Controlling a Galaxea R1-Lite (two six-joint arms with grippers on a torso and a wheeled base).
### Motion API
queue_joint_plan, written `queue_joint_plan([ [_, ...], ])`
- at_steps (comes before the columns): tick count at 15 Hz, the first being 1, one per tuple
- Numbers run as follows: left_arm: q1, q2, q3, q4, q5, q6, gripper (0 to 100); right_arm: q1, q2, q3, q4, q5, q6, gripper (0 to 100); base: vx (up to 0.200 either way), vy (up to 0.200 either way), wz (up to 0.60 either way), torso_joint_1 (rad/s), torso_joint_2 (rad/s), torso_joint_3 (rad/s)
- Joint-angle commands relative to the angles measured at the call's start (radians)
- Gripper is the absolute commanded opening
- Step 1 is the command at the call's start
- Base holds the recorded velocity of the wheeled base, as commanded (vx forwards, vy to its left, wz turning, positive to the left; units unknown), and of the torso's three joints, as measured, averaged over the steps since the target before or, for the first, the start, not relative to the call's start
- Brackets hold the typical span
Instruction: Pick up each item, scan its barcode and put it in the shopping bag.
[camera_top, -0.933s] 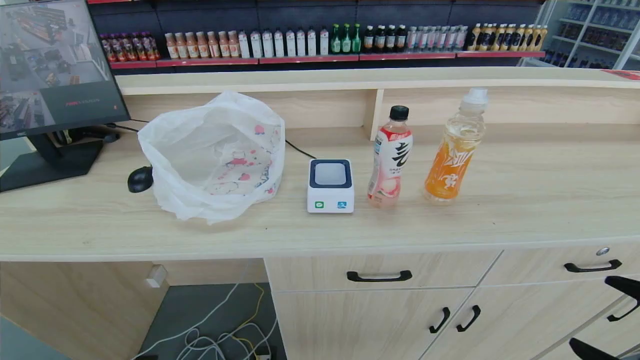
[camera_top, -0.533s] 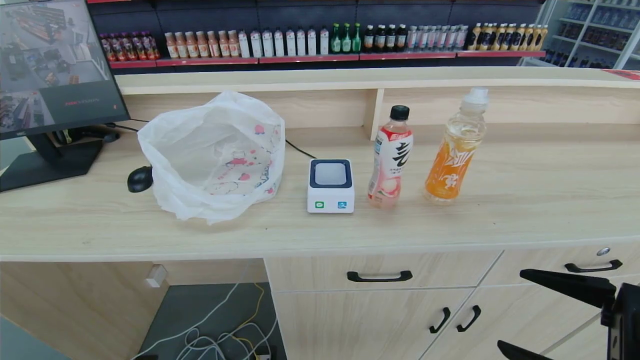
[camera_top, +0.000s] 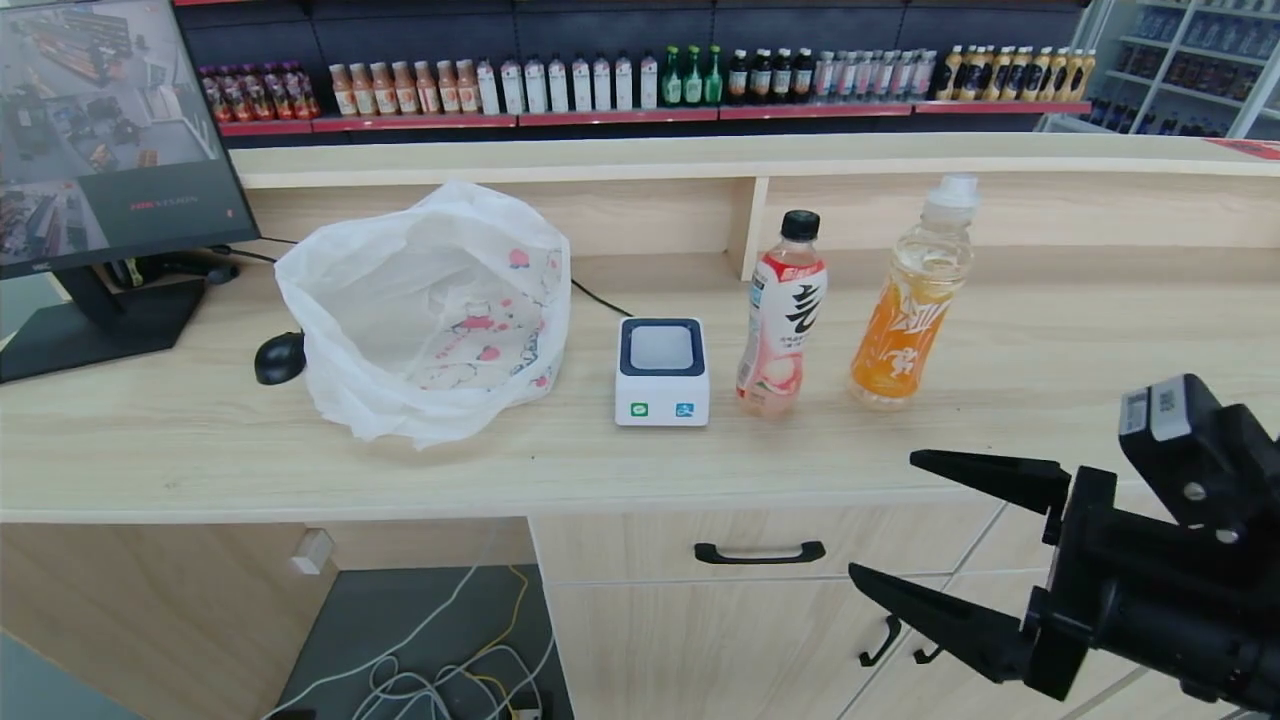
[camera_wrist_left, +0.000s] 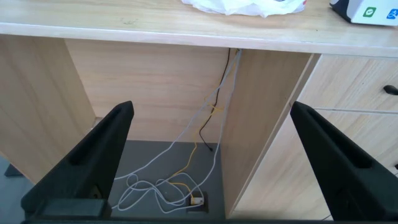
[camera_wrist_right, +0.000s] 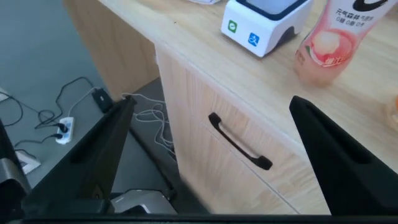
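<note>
The first pick-up looks to be just starting. The right end effector (camera_top: 885, 515) hangs spread wide and empty at the table's (camera_top: 1050, 420) front edge. Beyond it and apart from it, the pink bottle (camera_top: 780, 315) and orange bottle (camera_top: 908, 300) stand upright, capped. Next it must reach forward and close round one body. The left end effector (camera_wrist_left: 211, 109) gapes empty, just above table height.

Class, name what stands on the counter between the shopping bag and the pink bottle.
The white barcode scanner stands between the shopping bag and the pink bottle, as the head view shows.
</note>
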Motion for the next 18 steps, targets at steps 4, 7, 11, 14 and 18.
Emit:
queue_joint_plan([
  [4,0.001,0.0,0.0,0.0,0.001,0.0,100,0.004,0.247,-0.063,-0.247,-0.17,0.044,100,0.0,0.0,0.0,0.0,0.0,0.0],
  [7,0.001,0.0,0.0,0.0,0.001,0.0,100,0.01,0.388,-0.123,-0.448,-0.258,0.064,100,0.0,0.0,0.0,0.0,0.0,0.0],
  [11,0.001,0.0,0.0,0.0,0.0,0.0,100,0.032,0.523,-0.244,-0.529,-0.279,0.075,100,0.0,0.0,0.0,0.0,0.0,0.0],
  [14,0.001,0.0,0.0,0.0,0.001,0.0,100,0.03,0.567,-0.296,-0.529,-0.345,0.078,100,0.0,0.0,0.0,0.0,0.0,0.0],
  [18,0.001,0.0,0.0,0.0,0.0,0.0,100,0.038,0.59,-0.322,-0.529,-0.439,0.119,100,0.0,0.0,0.0,0.0,0.0,0.0],
])
